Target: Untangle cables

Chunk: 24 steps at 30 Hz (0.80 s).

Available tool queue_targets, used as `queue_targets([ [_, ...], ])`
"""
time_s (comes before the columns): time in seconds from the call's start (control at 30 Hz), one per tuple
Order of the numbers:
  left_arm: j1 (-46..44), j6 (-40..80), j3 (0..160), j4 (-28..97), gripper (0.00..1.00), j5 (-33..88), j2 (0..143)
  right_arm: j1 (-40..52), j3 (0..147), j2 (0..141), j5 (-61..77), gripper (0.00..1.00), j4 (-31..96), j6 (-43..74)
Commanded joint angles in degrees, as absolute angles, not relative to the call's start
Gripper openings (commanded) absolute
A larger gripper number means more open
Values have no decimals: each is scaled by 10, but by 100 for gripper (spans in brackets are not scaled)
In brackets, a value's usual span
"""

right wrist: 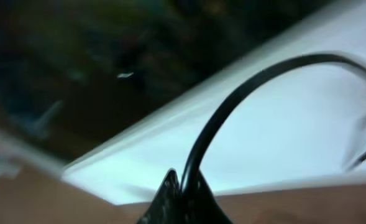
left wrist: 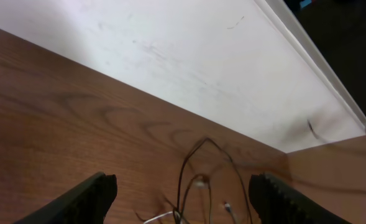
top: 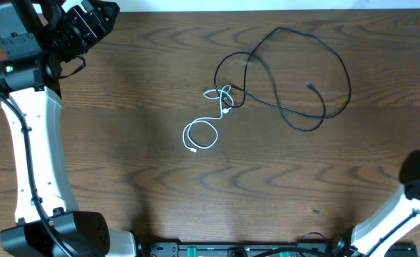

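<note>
Looking down on the desk [top: 124,178]: brown wood grain, it fills nearly all of the overhead view, and the two cables lie loose mid-desk.

My left arm [top: 35,143] runs up the left edge. Left gripper [left wrist: 183,186] is up in the far left corner, aimed over the desk at the pale wall [left wrist: 201,56]. Jaws are spread wide with nothing between them. I'd guess it is parked there so the overhead camera sees the cords clearly.

My right arm [top: 409,193] is tucked into the near right corner, mostly out of frame and well apart from the cables on the desk. The right wrist view is badly blurred. Right gripper [right wrist: 184,186] shows jaws that look pressed together at the tip. A thick black cord [right wrist: 232,106] arcs up from it, held in the jaws. It looks thick, but it's close to the camera, and I can't tell if it's a task cable or arm wiring.

The black cable [top: 349,89] is the long one, in big slack loops right of centre. The loops cross each other, so it is lying as dropped rather than laid out.

The white cable [top: 185,134] is shorter, with one round loop near the middle of the desk and its upper run climbing into the black one.

The tangle [top: 227,96] is where white and black wrap each other. I judge this is the spot to work on, and neither gripper is near it, but untangling has begun.

A small plug end [top: 309,84] of the black cable sits inside its big loop.

No brand, label or readable writing shows anywhere.
</note>
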State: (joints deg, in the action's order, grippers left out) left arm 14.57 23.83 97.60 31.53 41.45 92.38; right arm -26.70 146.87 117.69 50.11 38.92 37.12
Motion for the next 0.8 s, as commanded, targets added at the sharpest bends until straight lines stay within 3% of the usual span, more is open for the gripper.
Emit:
queue_targets([
  [0.0, 148, 227, 978, 315, 74, 408, 926, -294, 1474, 1169, 423, 1, 469, 287],
  [0.13, 148, 227, 978, 315, 74, 408, 926, -317, 1473, 1170, 266, 1, 574, 196],
  [0.3, 148, 227, 978, 315, 74, 408, 926, -321, 1473, 1172, 216, 1, 603, 140],
  [0.5, 148, 227, 978, 325, 74, 408, 926, -323, 1472, 1174, 63, 1, 647, 110],
  [0.77, 148, 227, 978, 330, 74, 394, 926, -371, 1469, 1175, 32, 1, 669, 95],
])
